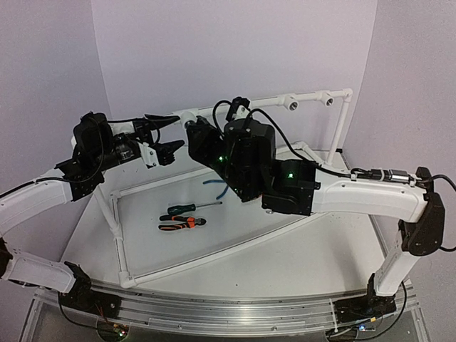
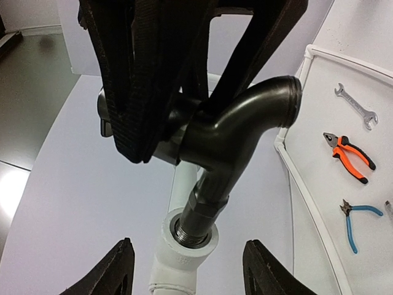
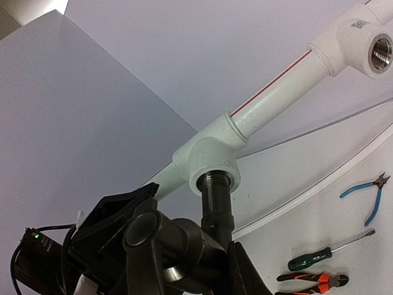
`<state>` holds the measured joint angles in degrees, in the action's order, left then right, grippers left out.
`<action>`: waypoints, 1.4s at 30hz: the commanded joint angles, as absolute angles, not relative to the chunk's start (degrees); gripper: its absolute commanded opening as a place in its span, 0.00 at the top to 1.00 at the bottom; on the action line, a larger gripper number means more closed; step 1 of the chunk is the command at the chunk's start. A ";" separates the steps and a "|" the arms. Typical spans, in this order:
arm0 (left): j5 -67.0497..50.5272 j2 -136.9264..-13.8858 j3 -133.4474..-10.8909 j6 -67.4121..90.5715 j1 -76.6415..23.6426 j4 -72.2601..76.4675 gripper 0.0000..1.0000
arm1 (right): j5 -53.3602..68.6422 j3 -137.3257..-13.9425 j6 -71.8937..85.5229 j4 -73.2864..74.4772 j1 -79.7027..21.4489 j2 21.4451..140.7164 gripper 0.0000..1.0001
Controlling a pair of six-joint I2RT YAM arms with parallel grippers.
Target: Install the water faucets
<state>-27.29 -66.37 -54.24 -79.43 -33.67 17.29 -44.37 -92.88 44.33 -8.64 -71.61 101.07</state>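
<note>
Water faucet shown partly threaded into tee fitting; left end effector released; right end effector closed on faucet.

White arms, black joints, cables.

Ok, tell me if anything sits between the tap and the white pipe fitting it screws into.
Nothing visible does. The tap has its threaded end in the mouth of the white pipe fitting, with no object between them. The left claw stands open either side of the fitting.
</note>
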 commanded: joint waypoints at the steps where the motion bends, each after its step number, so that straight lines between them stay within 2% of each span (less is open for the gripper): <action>1: -22.94 -61.50 -53.11 -76.84 -32.19 14.38 0.38 | -49.11 -86.30 83.06 -6.59 -67.18 101.81 1.00; 4: -24.40 -61.37 -52.62 -77.84 -32.22 14.51 0.37 | -47.15 -84.05 93.74 -6.68 -67.14 101.83 1.00; 7: -27.01 -62.28 -51.59 -80.08 -32.23 18.22 0.35 | -46.67 -83.52 96.03 -6.64 -67.15 100.92 1.00; 12: -28.88 -65.52 -53.51 -80.44 -32.26 21.35 0.33 | -47.45 -85.91 86.44 -6.68 -67.15 99.75 1.00; 17: -27.72 -64.77 -54.24 -80.85 -32.29 17.98 0.32 | -47.95 -83.91 78.05 -6.77 -67.15 96.93 1.00; 19: -26.91 -63.40 -54.39 -80.88 -32.26 14.76 0.31 | -48.12 -82.34 71.30 -6.74 -67.15 94.56 0.95; 23: -26.01 -59.73 -54.69 -78.77 -32.26 8.33 0.29 | -45.96 -82.33 48.71 -3.52 -67.17 90.59 0.67; 26: -24.35 -57.52 -57.24 -74.20 -32.26 2.34 0.27 | -43.84 -86.41 27.72 5.63 -67.46 88.56 0.44; 27: -23.75 -56.89 -58.58 -72.54 -32.26 -0.48 0.26 | -44.13 -87.61 20.10 8.92 -67.56 87.97 0.39; 30: -21.35 -55.29 -61.81 -65.87 -32.27 -6.71 0.23 | -45.64 -89.11 1.18 13.39 -68.19 85.57 0.31; 37: -9.52 -54.19 -72.10 -38.79 -31.21 -21.69 0.16 | -48.78 -92.06 -58.31 11.22 -72.39 84.49 0.17; 39: -10.97 -52.74 -73.00 -32.05 -26.26 -24.99 0.16 | -48.72 -90.26 -79.70 6.37 -73.37 85.39 0.12; 42: -14.96 -51.02 -74.38 -23.31 -18.19 -28.82 0.15 | -45.83 -95.77 -88.74 11.79 -73.74 88.45 0.10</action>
<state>-14.81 -53.51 -70.98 -41.64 -26.73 -18.93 -47.75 -90.74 -54.65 10.35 -72.80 85.40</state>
